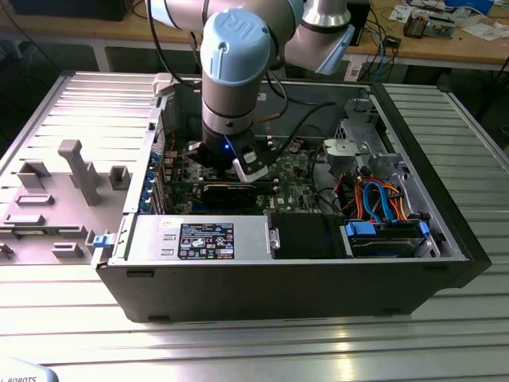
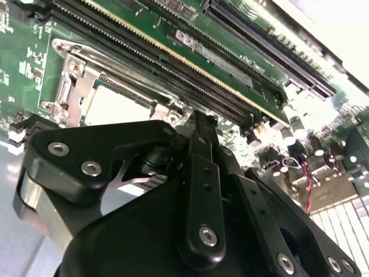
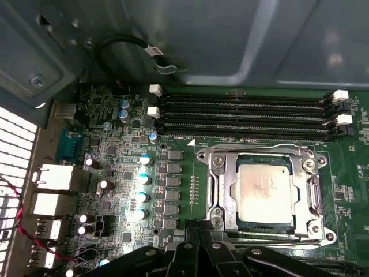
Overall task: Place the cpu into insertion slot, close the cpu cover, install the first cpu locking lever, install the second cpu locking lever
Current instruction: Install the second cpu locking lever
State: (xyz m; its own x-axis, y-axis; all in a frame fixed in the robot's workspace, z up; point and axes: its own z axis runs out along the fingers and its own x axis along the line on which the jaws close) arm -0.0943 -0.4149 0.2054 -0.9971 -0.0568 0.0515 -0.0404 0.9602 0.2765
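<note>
Already the cpu (image 3: 264,194) sits in its socket with the cover (image 3: 265,158) down around it. The gripper (image 3: 199,231) hovers just beside, jaws pinched narrow, holding nothing. The cover looks thin, stiff and springy; the chip light, fragile.

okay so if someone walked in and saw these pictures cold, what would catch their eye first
Probably the big pale-blue robot arm reaching down into the open computer case in the exterior view. In the first wrist view, the cpu stands out, a silvery square lying in its socket with the cpu cover framing it, and the black gripper sits just beside the socket's edge.
</note>
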